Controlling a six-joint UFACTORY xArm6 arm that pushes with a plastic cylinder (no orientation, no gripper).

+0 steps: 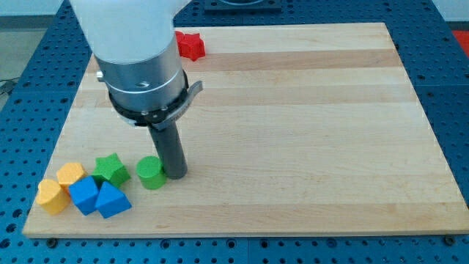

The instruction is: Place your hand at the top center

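Observation:
My tip (175,174) rests on the wooden board (293,110) at the lower left, touching or almost touching the right side of a green cylinder block (152,173). Left of it stands a green star block (111,169). Further left lie two yellow blocks (71,175) (50,196), a blue cube (84,195) and a blue triangular block (111,200). A red star block (190,45) sits near the board's top edge, left of centre, partly behind the arm's body.
The arm's wide grey and white body (139,51) covers the board's upper left. A blue perforated table (22,81) surrounds the board on all sides.

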